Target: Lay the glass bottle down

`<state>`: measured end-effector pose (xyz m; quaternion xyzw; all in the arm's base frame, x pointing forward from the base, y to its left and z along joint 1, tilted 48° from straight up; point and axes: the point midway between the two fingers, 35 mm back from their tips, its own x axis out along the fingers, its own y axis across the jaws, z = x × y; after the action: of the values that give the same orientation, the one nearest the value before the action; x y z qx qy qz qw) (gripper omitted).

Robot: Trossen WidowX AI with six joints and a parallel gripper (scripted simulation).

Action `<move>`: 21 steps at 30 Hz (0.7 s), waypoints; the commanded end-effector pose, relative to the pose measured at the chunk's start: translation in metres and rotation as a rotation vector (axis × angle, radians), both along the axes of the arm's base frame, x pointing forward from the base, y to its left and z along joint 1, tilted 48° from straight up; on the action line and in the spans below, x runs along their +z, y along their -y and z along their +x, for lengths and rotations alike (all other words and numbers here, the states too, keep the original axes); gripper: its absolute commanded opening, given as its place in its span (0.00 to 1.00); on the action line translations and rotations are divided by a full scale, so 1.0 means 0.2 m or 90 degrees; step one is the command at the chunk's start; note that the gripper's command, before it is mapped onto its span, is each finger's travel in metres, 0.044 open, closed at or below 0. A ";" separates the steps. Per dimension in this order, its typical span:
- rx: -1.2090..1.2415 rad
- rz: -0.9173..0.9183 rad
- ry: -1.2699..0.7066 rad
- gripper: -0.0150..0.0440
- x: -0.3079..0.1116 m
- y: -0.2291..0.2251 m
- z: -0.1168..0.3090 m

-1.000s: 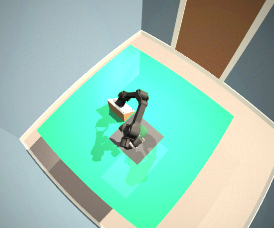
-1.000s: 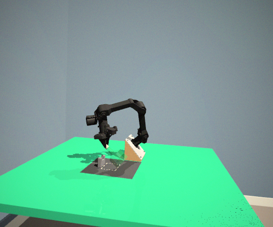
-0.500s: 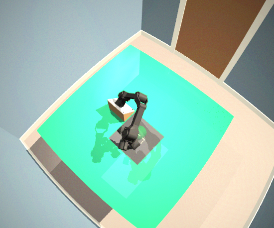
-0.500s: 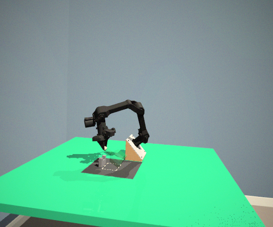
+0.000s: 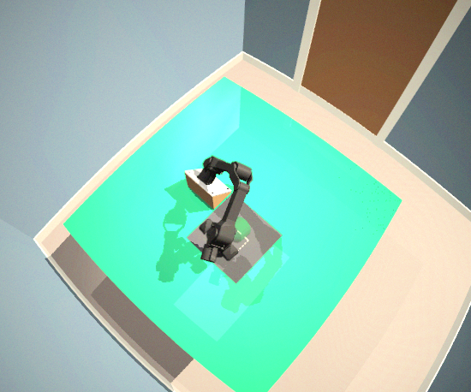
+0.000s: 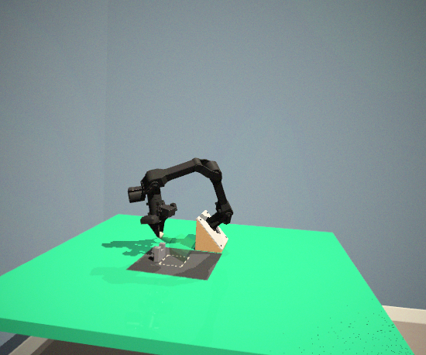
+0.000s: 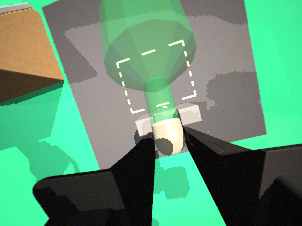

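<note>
1. The gripper (image 6: 160, 236) (image 7: 168, 134) pinches the glass bottle (image 5: 243, 228) (image 6: 176, 245) (image 7: 147, 53) at its cream-coloured top.
2. From the gripper, the bottle's green body slants downward, above the grey mat (image 5: 236, 274) (image 6: 201, 271) (image 7: 235, 98).
3. Below the gripper stands the grey U-shaped rest (image 6: 158, 253) (image 7: 191, 114), the neck above it.
4. Beside that rest, also lower than the gripper, lies the dashed outline (image 5: 247, 242) (image 6: 171, 266) (image 7: 189, 71).

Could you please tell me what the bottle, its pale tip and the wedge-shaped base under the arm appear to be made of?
Bottle: green glass, smooth and faceted; the dashed outline shows through it.
Pale tip: opaque, cream, possibly plastic or cork.
Wedge-shaped base: tan, wood-like sides, perhaps plywood, with a plain white top.
</note>
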<state>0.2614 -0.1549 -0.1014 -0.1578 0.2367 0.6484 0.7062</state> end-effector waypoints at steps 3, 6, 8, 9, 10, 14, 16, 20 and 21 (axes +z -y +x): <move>-0.001 0.000 0.001 0.44 -0.02 0.00 0.01; 0.000 0.000 0.000 0.44 -0.03 0.00 0.01; 0.001 0.000 0.000 0.44 -0.04 0.00 0.02; 0.001 0.000 0.000 0.44 -0.04 0.00 0.02; 0.001 0.000 0.000 0.44 -0.04 -0.01 0.02; 0.002 0.000 -0.001 0.44 -0.06 -0.01 0.02; 0.003 0.001 -0.001 0.44 -0.06 -0.01 0.02; 0.004 0.001 -0.002 0.44 -0.08 -0.01 0.02; 0.004 0.001 -0.002 0.44 -0.08 -0.01 0.02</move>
<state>0.2625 -0.1531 -0.1153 -0.1571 0.2367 0.6524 0.7026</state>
